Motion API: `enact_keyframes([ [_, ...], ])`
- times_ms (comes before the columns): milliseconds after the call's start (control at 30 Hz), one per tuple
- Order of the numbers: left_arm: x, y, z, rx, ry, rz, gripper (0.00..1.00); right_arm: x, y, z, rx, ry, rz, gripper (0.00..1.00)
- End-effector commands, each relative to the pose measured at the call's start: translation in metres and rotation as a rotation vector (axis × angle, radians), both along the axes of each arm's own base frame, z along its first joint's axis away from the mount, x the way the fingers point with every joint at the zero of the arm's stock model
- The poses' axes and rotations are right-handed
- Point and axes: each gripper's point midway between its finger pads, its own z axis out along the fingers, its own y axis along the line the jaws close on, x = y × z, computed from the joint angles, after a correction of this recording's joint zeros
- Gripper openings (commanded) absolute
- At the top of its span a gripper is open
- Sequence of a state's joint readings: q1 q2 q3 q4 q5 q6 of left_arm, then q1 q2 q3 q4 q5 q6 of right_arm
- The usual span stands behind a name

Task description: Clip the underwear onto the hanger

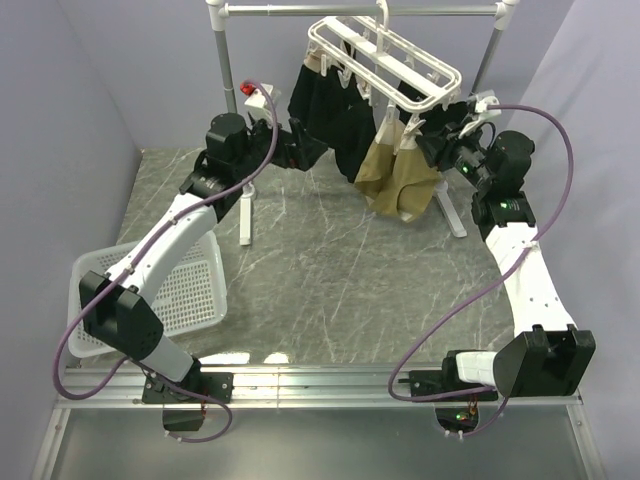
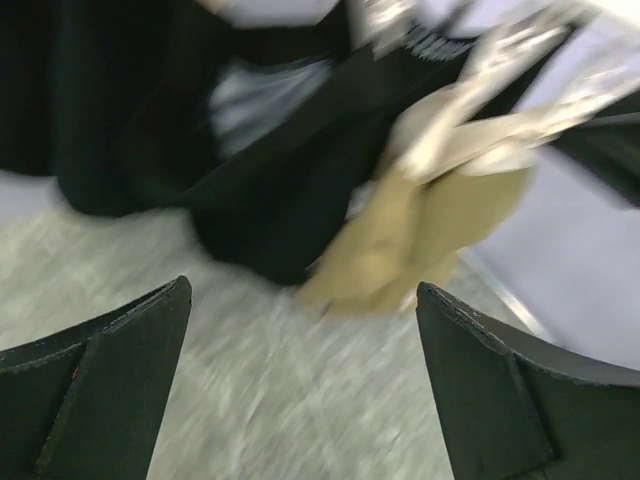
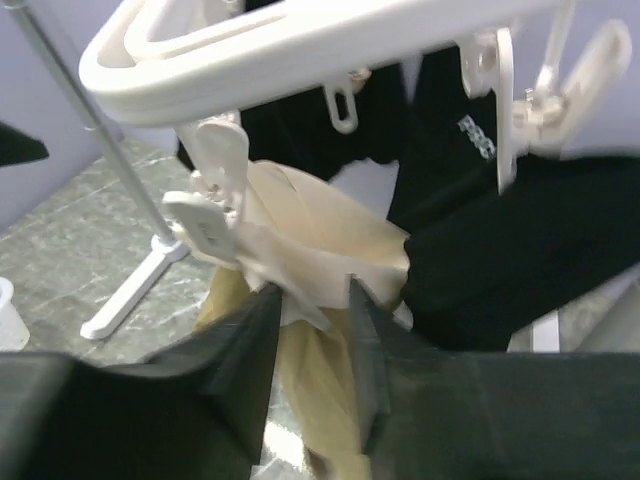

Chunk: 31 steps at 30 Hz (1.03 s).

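The tan underwear (image 1: 400, 178) hangs below the white hanger (image 1: 385, 55), between black garments. In the right wrist view a white clip (image 3: 215, 195) grips the left part of its light waistband (image 3: 320, 250). My right gripper (image 3: 312, 290) is opening at the underwear's waistband just right of that clip, under the hanger's frame (image 3: 300, 45); in the top view it (image 1: 432, 135) is at the hanger's right end. My left gripper (image 1: 305, 150) is open and empty, left of the garments. Its blurred wrist view shows the underwear (image 2: 430, 230) ahead of its gripper (image 2: 302, 288).
Black garments (image 1: 330, 110) hang from the hanger's left and middle clips and beside my right gripper (image 3: 520, 250). The grey-white pole rack (image 1: 225, 120) carries the hanger; its foot (image 3: 130, 300) rests on the table. A white basket (image 1: 190, 290) sits at the left.
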State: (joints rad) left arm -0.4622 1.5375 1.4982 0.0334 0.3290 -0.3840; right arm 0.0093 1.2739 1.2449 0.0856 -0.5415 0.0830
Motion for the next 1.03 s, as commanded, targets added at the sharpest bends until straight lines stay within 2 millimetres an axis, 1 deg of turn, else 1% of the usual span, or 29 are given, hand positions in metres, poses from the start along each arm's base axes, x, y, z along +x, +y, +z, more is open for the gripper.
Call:
enact_keyframes([
  [0, 0.003, 0.036, -0.012, 0.120, 0.066, 0.103, 0.99, 0.000, -0.019, 0.020, -0.013, -0.037, -0.060, 0.43],
  [33, 0.001, 0.042, -0.025, 0.166, 0.098, 0.116, 0.99, -0.002, -0.022, 0.018, -0.018, -0.024, -0.067, 0.47],
  [67, 0.003, 0.049, -0.032, 0.218, 0.091, 0.137, 0.99, -0.002, -0.027, 0.015, -0.022, -0.017, -0.079, 0.56],
  [133, 0.003, 0.059, -0.050, 0.284, 0.124, 0.156, 0.99, -0.009, -0.032, 0.013, -0.041, -0.013, -0.092, 0.63],
  [167, 0.000, 0.066, -0.063, 0.336, 0.150, 0.166, 0.99, -0.010, -0.035, 0.007, -0.046, 0.007, -0.099, 0.66],
  [233, 0.000, 0.074, -0.079, 0.376, 0.189, 0.182, 0.99, -0.017, -0.043, 0.000, -0.061, 0.026, -0.114, 0.71],
  [300, 0.001, 0.084, -0.092, 0.416, 0.215, 0.206, 0.99, -0.022, -0.051, -0.005, -0.062, 0.045, -0.130, 0.74],
  [333, 0.001, 0.088, -0.102, 0.435, 0.227, 0.218, 0.99, -0.028, -0.052, -0.014, -0.085, 0.062, -0.126, 0.75],
  [367, 0.002, 0.091, -0.106, 0.444, 0.232, 0.232, 0.99, -0.030, -0.054, -0.017, -0.087, 0.073, -0.125, 0.76],
  [400, 0.004, 0.095, -0.112, 0.460, 0.245, 0.251, 0.99, -0.035, -0.058, -0.027, -0.092, 0.101, -0.131, 0.77],
  [467, 0.006, 0.097, -0.121, 0.479, 0.268, 0.259, 0.99, -0.043, -0.057, -0.038, -0.097, 0.124, -0.117, 0.80],
  [500, 0.007, 0.099, -0.131, 0.497, 0.298, 0.265, 0.99, -0.049, -0.058, -0.054, -0.103, 0.158, -0.112, 0.82],
  [567, 0.010, 0.100, -0.143, 0.510, 0.324, 0.274, 0.99, -0.057, -0.055, -0.071, -0.122, 0.188, -0.089, 0.85],
  [600, 0.013, 0.100, -0.146, 0.510, 0.324, 0.282, 0.99, -0.060, -0.055, -0.081, -0.124, 0.207, -0.088, 0.86],
  [633, 0.014, 0.101, -0.149, 0.511, 0.325, 0.293, 0.99, -0.066, -0.054, -0.100, -0.126, 0.244, -0.086, 0.88],
  [700, 0.017, 0.100, -0.150, 0.506, 0.316, 0.297, 0.99, -0.069, -0.056, -0.116, -0.141, 0.262, -0.096, 0.90],
  [733, 0.020, 0.099, -0.149, 0.499, 0.304, 0.297, 0.99, -0.072, -0.057, -0.128, -0.144, 0.285, -0.099, 0.91],
  [867, 0.027, 0.096, -0.147, 0.483, 0.301, 0.306, 0.99, -0.073, -0.058, -0.138, -0.155, 0.295, -0.102, 0.93],
  [967, 0.029, 0.095, -0.140, 0.462, 0.298, 0.304, 0.99, -0.071, -0.060, -0.137, -0.147, 0.292, -0.112, 0.94],
  [1000, 0.029, 0.096, -0.134, 0.450, 0.290, 0.300, 1.00, -0.071, -0.062, -0.135, -0.145, 0.288, -0.123, 0.95],
])
